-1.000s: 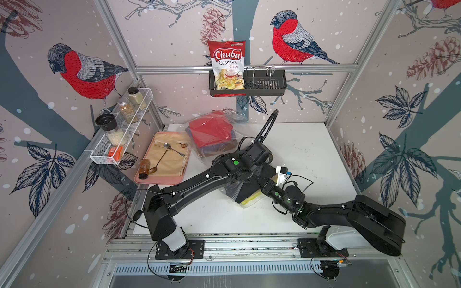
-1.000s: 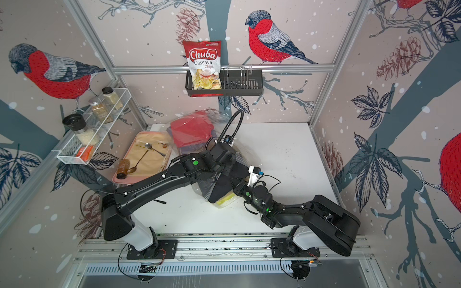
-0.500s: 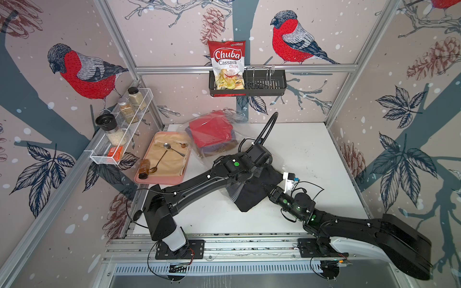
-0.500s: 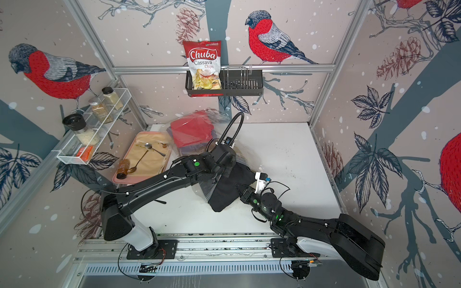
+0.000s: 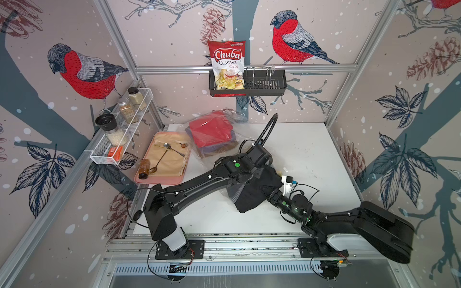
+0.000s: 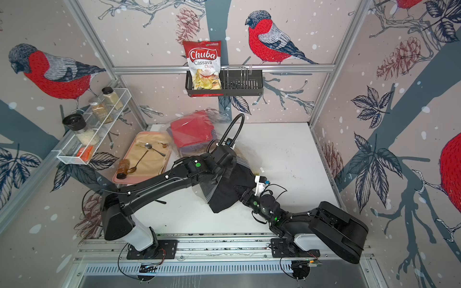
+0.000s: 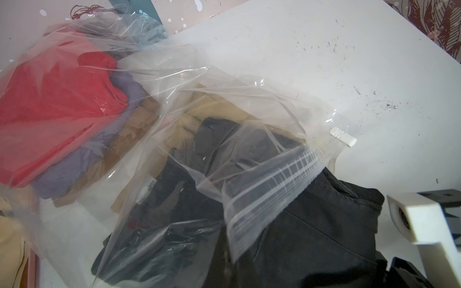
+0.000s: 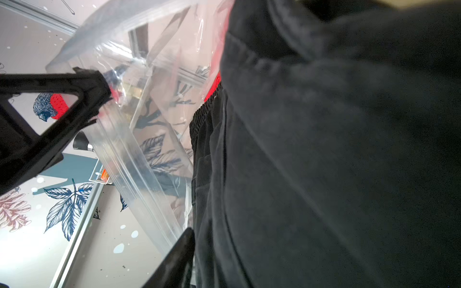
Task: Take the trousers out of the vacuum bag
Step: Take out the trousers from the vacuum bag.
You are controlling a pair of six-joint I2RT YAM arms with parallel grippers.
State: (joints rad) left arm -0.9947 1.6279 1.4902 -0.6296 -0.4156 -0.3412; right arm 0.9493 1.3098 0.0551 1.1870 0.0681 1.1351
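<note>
The clear vacuum bag [image 5: 240, 136] lies from the back left toward the table's middle. Inside it are red trousers [image 5: 212, 131], purple trousers [image 7: 74, 169] and tan trousers [image 7: 139, 129]. Black trousers [image 5: 252, 199] hang half out of the bag's mouth onto the table. My left gripper [image 8: 108, 93] is shut on the zip-strip edge [image 7: 274, 182] and holds the mouth up. My right gripper [image 5: 267, 193] sits at the black trousers' right side with its jaws parted. One finger [image 8: 174, 261] shows beside the cloth; the other is hidden behind it.
A pink tray [image 5: 159, 180] with a beige mat, spoons and a small bottle sits at the left. Above it on the left wall is a wire rack [image 5: 104, 154] of jars. A black basket [image 5: 264, 86] with a chips packet [image 5: 227, 64] hangs on the back wall.
The right arm has drawn the black trousers out of the bag's mouth toward the front right, covering the yellow cloth seen earlier. Its jaws have since parted. The left gripper still holds the bag's edge.
</note>
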